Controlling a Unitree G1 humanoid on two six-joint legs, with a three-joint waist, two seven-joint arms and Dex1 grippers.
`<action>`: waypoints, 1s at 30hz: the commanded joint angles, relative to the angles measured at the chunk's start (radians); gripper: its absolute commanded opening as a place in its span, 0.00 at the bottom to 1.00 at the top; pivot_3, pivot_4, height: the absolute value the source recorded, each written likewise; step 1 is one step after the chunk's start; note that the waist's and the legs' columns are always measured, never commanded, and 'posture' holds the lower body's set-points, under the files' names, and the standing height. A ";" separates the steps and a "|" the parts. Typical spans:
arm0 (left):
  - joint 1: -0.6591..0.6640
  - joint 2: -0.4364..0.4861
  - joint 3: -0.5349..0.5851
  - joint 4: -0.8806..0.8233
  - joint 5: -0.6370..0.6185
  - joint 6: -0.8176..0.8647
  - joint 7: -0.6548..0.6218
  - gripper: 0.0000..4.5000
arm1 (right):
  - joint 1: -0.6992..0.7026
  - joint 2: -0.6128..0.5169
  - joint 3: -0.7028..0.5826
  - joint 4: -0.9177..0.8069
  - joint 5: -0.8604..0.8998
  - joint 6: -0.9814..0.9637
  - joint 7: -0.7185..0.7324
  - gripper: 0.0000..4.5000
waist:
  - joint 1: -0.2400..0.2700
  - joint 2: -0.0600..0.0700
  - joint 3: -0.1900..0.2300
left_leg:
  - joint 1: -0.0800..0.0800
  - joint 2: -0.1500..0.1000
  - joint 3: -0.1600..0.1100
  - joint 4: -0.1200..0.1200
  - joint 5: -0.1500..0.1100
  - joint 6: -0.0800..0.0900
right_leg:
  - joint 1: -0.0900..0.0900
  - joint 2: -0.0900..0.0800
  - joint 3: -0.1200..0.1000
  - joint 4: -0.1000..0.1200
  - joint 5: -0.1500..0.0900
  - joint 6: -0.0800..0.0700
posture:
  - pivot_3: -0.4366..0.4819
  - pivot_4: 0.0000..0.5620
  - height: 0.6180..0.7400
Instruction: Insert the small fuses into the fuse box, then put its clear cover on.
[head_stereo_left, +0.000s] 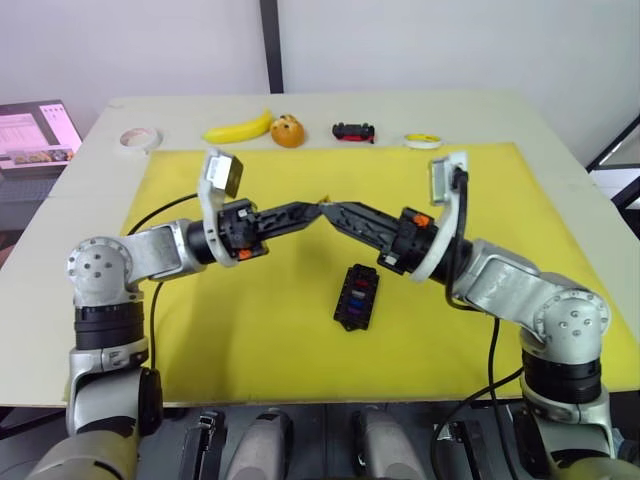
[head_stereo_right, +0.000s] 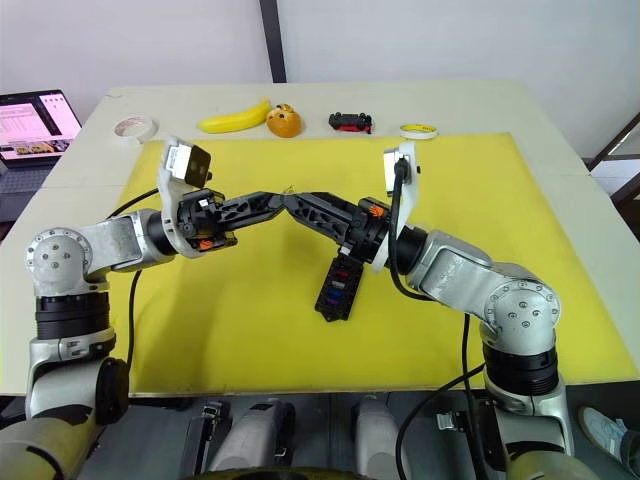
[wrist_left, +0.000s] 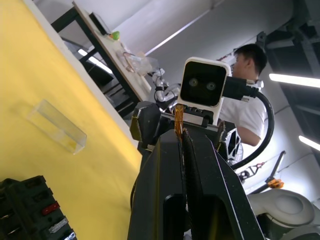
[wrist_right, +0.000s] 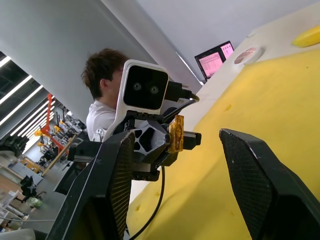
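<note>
We see the left gripper (head_stereo_left: 318, 206) raised above the yellow mat (head_stereo_left: 250, 330), its two black fingers pressed together on a small orange fuse (wrist_left: 178, 120) that sticks out past their tips. The right gripper (wrist_right: 172, 150) meets it tip to tip with its fingers half open, one on each side of that fuse, not touching it. The fuse box (head_stereo_left: 357, 296) lies on the mat, below and just on the robot's side of the meeting grippers, with some coloured fuses already in its slots. The clear cover (wrist_left: 56, 126) lies flat on the mat near the fuse box, apart from both grippers.
</note>
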 joint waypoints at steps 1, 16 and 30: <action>-0.001 0.017 -0.004 -0.029 -0.042 -0.026 0.000 0.00 | -0.004 -0.010 -0.001 -0.019 0.026 -0.019 0.007 0.52 | 0.000 0.000 0.000 | 0.000 0.000 0.000 0.000 0.000 0.000 | 0.000 0.000 0.000 0.000 0.000 0.000 | 0.48 0.27 1.00; 0.014 0.037 -0.038 -0.042 -0.073 -0.063 0.011 0.00 | -0.011 -0.022 -0.001 -0.012 0.059 -0.044 0.000 0.52 | 0.001 0.000 0.000 | 0.000 0.000 0.000 0.000 0.000 0.000 | 0.000 0.000 0.000 0.000 0.000 0.000 | 0.48 0.27 1.00; 0.017 0.049 -0.057 -0.046 -0.089 -0.084 0.010 0.00 | -0.009 -0.041 0.011 -0.014 0.047 -0.050 0.000 0.28 | 0.000 0.000 0.000 | 0.000 0.000 0.000 0.000 0.000 0.001 | 0.000 0.000 0.000 0.000 0.000 0.000 | 0.48 0.27 1.00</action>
